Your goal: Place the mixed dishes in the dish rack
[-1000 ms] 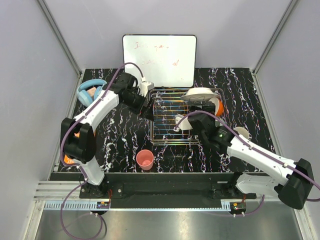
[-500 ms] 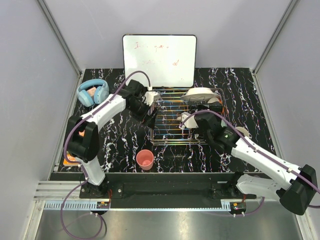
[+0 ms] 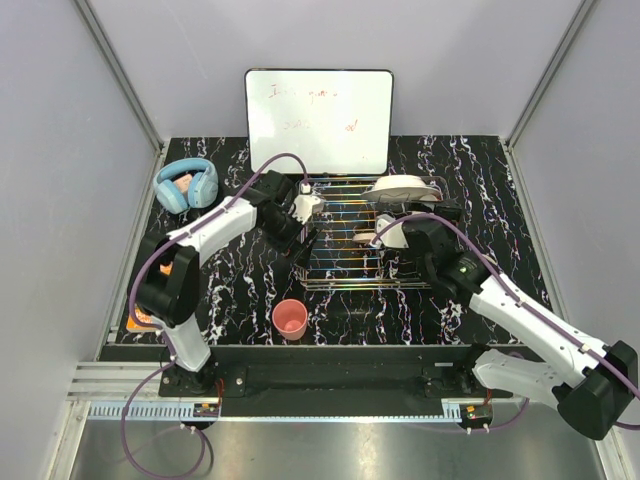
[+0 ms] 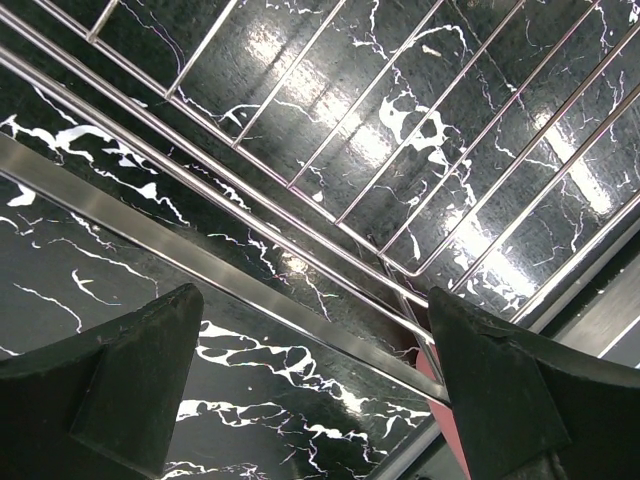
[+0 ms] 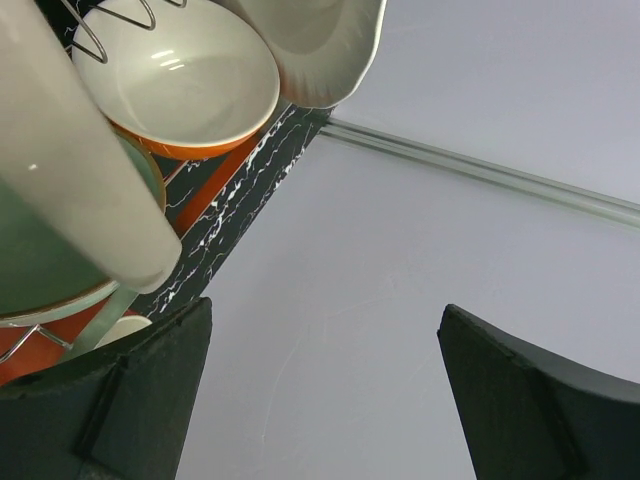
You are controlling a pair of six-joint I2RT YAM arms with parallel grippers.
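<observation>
The silver wire dish rack point(image 3: 340, 250) stands mid-table. A white plate point(image 3: 405, 187) stands at its back right corner. The small pink cup point(image 3: 290, 318) sits on the table in front of the rack. My left gripper point(image 3: 303, 240) is open and empty over the rack's left rim point(image 4: 300, 250). My right gripper point(image 3: 392, 232) is open and empty by the rack's right side. The right wrist view shows the orange bowl with white inside point(image 5: 180, 85), the white plate point(image 5: 320, 50) and a pale dish with a green face point(image 5: 50, 240). The orange mug is not in view.
A whiteboard point(image 3: 318, 120) leans behind the rack. Light-blue headphones point(image 3: 186, 183) lie at the back left. An orange book point(image 3: 140, 318) lies at the left edge under the left arm. Grey walls close in both sides.
My left gripper has moved a little right and toward the front, at the rack's left rim. My right gripper has shifted a little right and back, away from the rack's middle.
</observation>
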